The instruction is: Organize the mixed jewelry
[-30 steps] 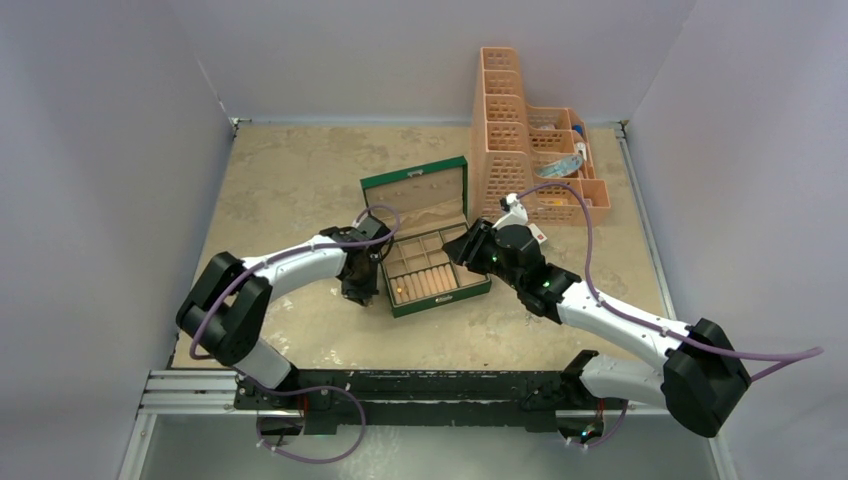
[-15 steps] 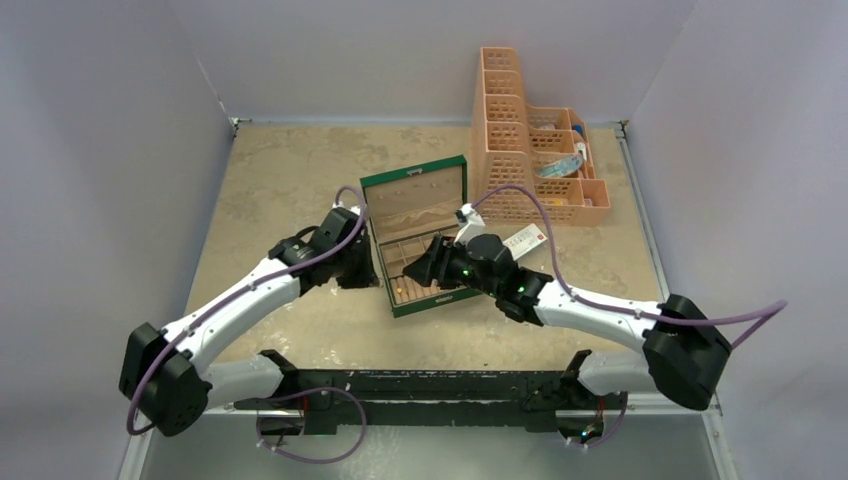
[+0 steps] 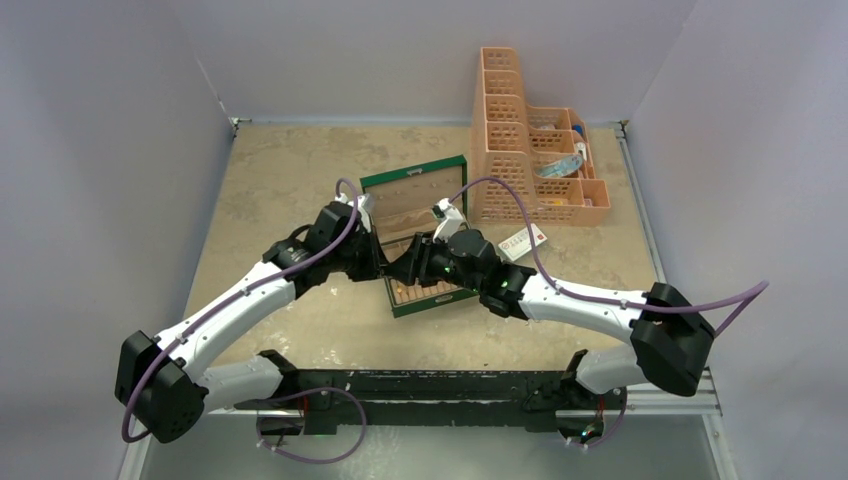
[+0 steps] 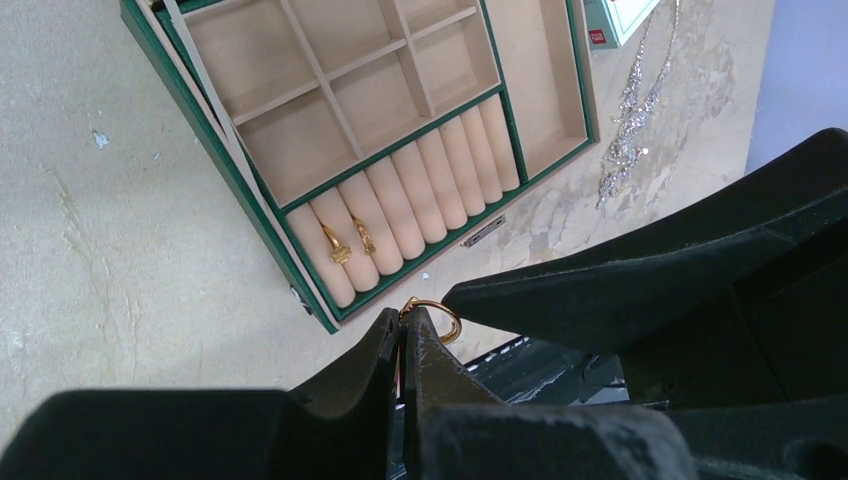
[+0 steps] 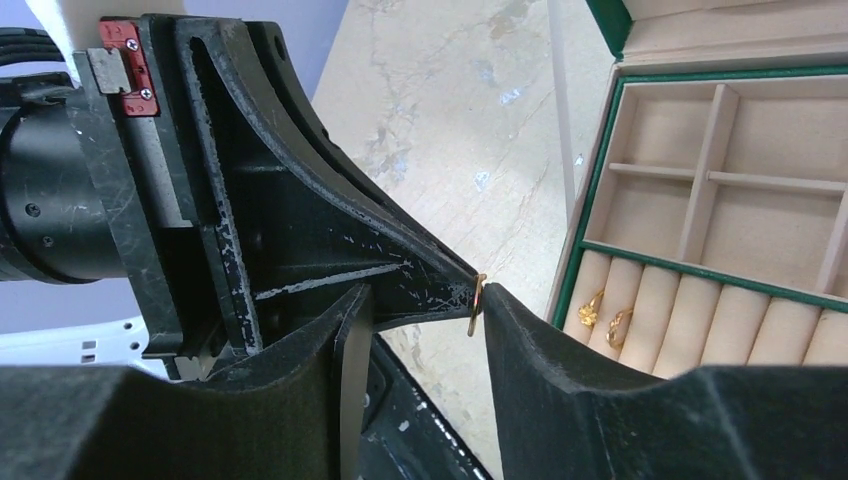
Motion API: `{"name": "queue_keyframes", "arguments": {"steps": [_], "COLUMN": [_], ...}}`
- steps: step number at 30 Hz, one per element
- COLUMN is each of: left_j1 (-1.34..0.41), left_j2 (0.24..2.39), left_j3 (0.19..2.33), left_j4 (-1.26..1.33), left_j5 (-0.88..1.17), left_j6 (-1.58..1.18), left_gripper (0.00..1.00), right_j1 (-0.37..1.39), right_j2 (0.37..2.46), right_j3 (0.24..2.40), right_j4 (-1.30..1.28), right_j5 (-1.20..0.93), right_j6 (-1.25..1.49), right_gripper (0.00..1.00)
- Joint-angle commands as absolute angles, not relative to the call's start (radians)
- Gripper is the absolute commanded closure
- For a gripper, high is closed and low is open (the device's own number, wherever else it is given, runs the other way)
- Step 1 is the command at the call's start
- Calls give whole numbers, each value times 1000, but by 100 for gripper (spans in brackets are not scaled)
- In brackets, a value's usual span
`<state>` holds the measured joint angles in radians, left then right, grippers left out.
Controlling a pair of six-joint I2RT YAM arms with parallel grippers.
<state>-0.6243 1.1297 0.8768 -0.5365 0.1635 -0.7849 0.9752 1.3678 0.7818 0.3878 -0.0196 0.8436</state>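
Note:
My left gripper (image 3: 384, 262) is shut on a thin gold ring (image 4: 436, 316) and holds it above the table, just off the front left corner of the open green jewelry box (image 3: 441, 299). My right gripper (image 5: 425, 300) is open; its right fingertip (image 5: 497, 300) touches the ring (image 5: 477, 300), which is pinched in the left gripper's tips. Two gold rings (image 4: 348, 241) sit in the box's left ring rolls and also show in the right wrist view (image 5: 604, 314). A silvery chain (image 4: 634, 112) lies on the table beyond the box.
A small white card box with red print (image 3: 525, 241) lies right of the green box. An orange compartment basket (image 3: 528, 150) stands at the back right. The box's lid (image 3: 414, 193) stands open behind both grippers. The upper compartments (image 4: 300, 140) hold nothing.
The right gripper has moved left across the box to meet the left gripper. The left arm has stretched out and turned its gripper toward the right one.

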Motion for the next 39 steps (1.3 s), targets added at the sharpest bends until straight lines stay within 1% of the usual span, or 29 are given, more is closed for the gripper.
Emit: {"name": "queue_keyframes", "arguments": {"steps": [1,4,8,12,14,18,21,24,27,31,32,34,36,38,39], "left_j1": [-629,-630,-628,-629,-628,-629,-628,-629,-628,-628,-628,-627,-628,-628,-628], "left_j2": [1121,1117,1116,1112,1112,1112,1114,1107,1085,975,944,886,841,806,786], "left_j3": [904,905,911,915,917,917,918,919,919,872,856,834,825,820,814], "left_j4": [-486,-494,-515,-520,-520,-517,-510,-510,-506,-455,-435,-404,-379,-350,-322], "left_j5": [188,180,160,152,153,166,177,177,165,118,106,102,110,125,146], "left_j6": [-802,-806,-816,-818,-819,-823,-828,-834,-841,-855,-856,-856,-854,-853,-847], "left_gripper": [100,100,100,100,100,100,100,100,99,68,63,57,49,42,34], "right_j1": [980,980,979,980,980,980,980,980,979,977,977,973,962,941,928], "right_j2": [1351,1359,1372,1371,1371,1370,1370,1367,1351,1298,1280,1248,1222,1204,1195], "right_j3": [809,813,832,829,827,815,801,799,796,781,777,772,773,771,764], "right_j4": [389,366,312,308,313,354,378,388,387,394,399,405,411,434,454], "right_j5": [32,55,98,104,98,57,-14,-20,-10,25,31,41,30,-10,-55], "right_j6": [830,834,836,832,833,828,842,853,851,823,809,784,760,734,725], "right_gripper": [54,58,69,72,76,80,89,100,100,100,100,100,100,100,100]}}
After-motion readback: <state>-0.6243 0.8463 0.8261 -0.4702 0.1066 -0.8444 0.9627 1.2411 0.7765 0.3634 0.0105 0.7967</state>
